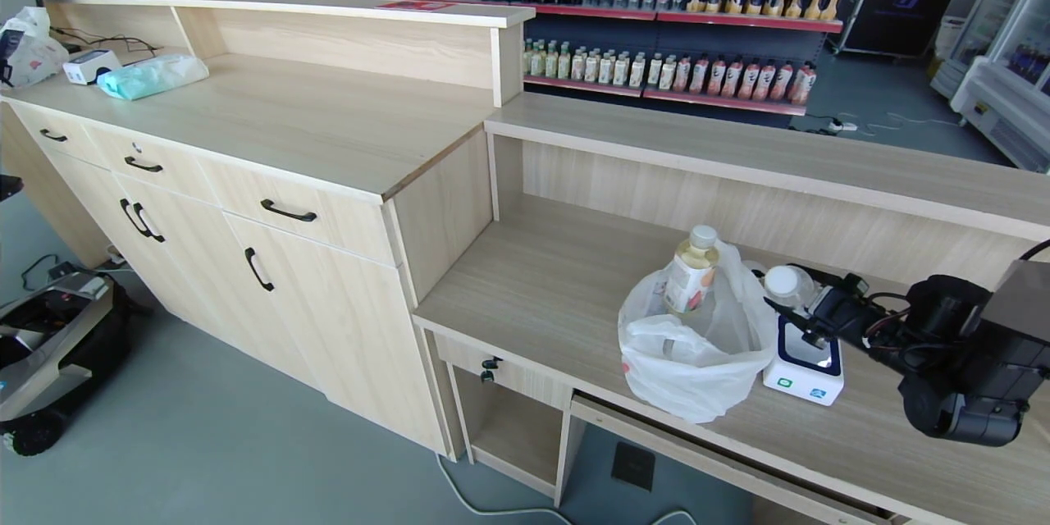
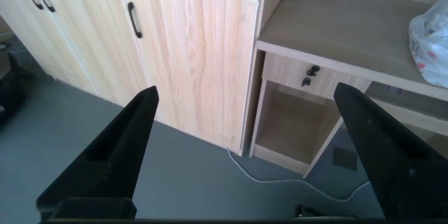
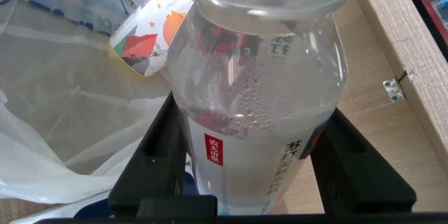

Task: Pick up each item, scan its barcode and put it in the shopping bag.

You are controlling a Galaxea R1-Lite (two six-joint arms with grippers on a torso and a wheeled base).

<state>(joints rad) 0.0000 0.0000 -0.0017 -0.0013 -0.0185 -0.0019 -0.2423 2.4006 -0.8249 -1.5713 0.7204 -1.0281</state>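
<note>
While the right hand [image 3: 255,159] grips it, the clear bottle [image 3: 259,91] (red-labelled) shows droplets inside.

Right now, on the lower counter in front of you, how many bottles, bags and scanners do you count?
Bottles: 2 (yellow bottle in the shopping bag, clear bottle in the right gripper)
Shopping bags: 1
Scanner: 1
Total: 4

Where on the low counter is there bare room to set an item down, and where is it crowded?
Bare: the low counter from its left wall to the shopping bag. Crowded: the bag, the scanner and the right end effector holding a clear bottle sit packed together at the right.
</note>
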